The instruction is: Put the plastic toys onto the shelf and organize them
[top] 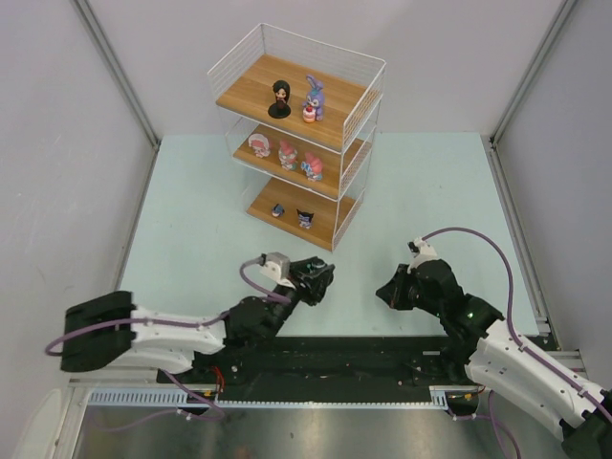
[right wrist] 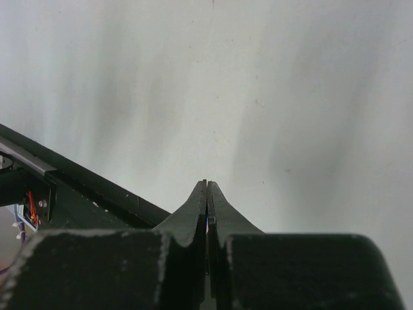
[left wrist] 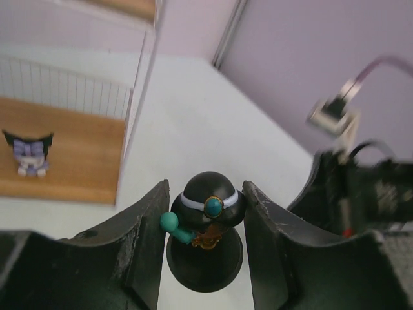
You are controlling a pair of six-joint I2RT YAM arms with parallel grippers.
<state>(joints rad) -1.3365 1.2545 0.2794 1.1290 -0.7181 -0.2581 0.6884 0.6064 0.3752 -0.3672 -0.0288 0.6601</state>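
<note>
My left gripper (top: 313, 279) is shut on a dark-haired figurine on a round black base (left wrist: 206, 258), with a teal gem on its white headband, held raised over the table in front of the shelf (top: 245, 92). The jaws press both sides of its head. The top board holds another dark-haired figurine (top: 279, 98) and the purple-blue bunny (top: 313, 98). The middle board holds three pink-and-white toys (top: 287, 153). The bottom board holds two small toys (top: 305, 218); one shows in the left wrist view (left wrist: 28, 153). My right gripper (top: 390, 293) is shut and empty (right wrist: 206, 185).
Grey walls enclose the pale green table (top: 191, 220). A black rail (top: 335, 359) runs along the near edge between the arm bases. The right arm and its cable (left wrist: 361, 187) show beside the left gripper.
</note>
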